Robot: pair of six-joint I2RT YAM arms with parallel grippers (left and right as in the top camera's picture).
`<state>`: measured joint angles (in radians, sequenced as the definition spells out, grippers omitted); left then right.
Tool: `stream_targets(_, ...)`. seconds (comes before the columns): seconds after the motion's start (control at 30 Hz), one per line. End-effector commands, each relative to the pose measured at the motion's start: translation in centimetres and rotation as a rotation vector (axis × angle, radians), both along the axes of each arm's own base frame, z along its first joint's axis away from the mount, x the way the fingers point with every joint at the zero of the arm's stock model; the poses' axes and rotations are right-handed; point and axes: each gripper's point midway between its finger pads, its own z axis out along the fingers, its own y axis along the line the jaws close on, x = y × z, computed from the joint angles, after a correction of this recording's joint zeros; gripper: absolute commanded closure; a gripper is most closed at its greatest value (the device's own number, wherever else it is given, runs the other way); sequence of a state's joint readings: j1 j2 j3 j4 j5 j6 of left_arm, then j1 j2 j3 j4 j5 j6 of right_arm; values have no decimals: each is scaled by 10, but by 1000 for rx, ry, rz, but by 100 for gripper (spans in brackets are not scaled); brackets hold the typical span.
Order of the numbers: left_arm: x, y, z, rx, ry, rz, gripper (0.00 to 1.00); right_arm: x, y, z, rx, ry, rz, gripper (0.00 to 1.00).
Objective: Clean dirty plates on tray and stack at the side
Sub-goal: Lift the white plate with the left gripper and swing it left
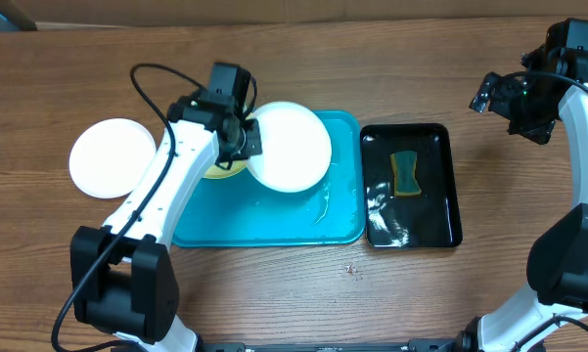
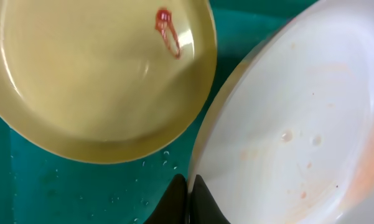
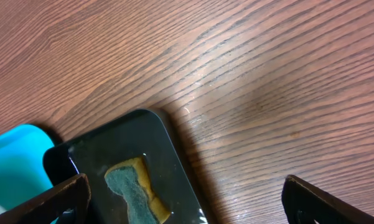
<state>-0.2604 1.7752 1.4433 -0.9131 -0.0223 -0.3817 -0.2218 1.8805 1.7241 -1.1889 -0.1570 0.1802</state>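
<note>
Pinching rim of white plate (image 1: 294,149) | L hand (image 2: 188,196) | over tray (image 1: 274,223)

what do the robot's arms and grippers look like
Both the left arm and right arm have smooth white links joined by chunky black joints and bases. A thin black cable loops beside the left one. The left gripper and right gripper have black fingers.

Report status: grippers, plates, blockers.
Left gripper shut on white plate over tray. Right gripper open, empty. Yellow-green plate red-smeared. Nothing blocking.
</note>
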Motion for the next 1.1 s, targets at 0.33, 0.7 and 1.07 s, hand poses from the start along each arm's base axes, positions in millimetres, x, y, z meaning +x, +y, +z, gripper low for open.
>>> stream_targets(0.33,26,-68,84,58,-267,-140,96,2,-2,9,-5,-28,-6,0)
stream_targets(0.7,-13,-161,117,299,-523,-297,96,2,-2,9,-4,-28,-6,0)
stream_targets(1.07,-58,-213,176,631,-832,-433,96,2,-2,9,-5,-28,-6,0)
